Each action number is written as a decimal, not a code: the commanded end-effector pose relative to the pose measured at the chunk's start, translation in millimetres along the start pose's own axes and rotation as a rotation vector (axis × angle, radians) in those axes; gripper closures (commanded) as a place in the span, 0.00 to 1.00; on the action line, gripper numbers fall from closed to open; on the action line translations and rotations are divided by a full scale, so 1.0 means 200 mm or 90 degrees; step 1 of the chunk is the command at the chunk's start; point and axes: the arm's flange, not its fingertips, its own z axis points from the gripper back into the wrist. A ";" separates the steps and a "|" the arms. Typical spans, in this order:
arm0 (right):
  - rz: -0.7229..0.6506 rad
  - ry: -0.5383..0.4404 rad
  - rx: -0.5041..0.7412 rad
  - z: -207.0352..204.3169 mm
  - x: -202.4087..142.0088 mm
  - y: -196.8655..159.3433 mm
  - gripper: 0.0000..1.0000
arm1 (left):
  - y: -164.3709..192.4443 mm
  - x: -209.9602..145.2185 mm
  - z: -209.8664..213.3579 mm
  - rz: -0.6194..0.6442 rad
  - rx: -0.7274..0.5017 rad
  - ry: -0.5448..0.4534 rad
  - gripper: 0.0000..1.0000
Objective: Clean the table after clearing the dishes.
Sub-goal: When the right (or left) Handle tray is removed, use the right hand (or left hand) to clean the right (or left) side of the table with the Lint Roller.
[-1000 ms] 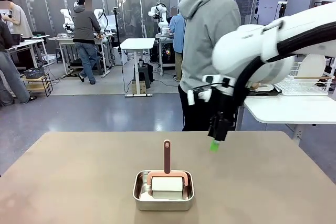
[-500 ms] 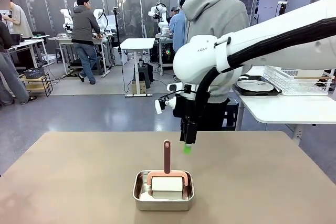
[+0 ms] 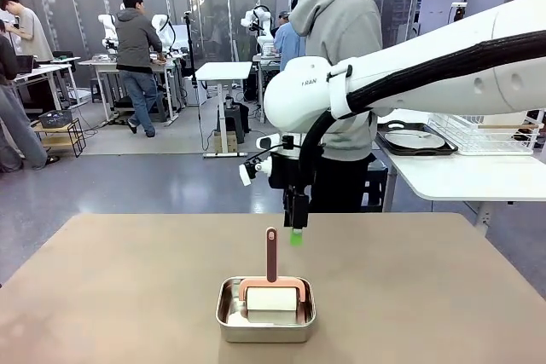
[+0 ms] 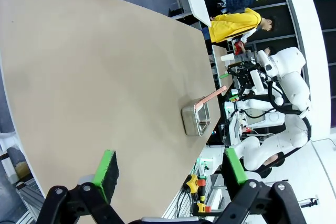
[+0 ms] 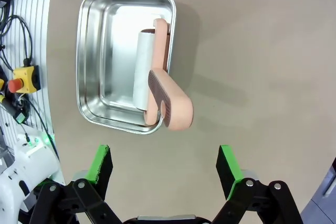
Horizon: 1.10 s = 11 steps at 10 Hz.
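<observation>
Now the right black green-padded pincer (image 3: 296, 232), jaws apart, is hovering one o'clock of the pink-handled white roller (image 3: 271, 262) in the steel pan (image 3: 225, 316), likely lining up to grasp the roller's handle.

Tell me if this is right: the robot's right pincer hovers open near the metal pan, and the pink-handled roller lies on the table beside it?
Not quite. The roller sits inside the pan, not on the table beside it, with its pink handle sticking up; the right wrist view shows this. The right pincer does hover open near the pan.
</observation>
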 end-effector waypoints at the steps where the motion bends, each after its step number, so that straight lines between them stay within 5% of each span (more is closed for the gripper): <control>1: -0.019 0.032 0.007 0.02 0.08 -0.01 0.00 | -0.01 -0.02 0.01 -0.010 0.008 0.005 0.00; 11: -0.019 0.071 0.059 -0.17 0.29 -0.04 0.00 | -0.01 -0.02 0.01 -0.010 0.008 0.005 0.00</control>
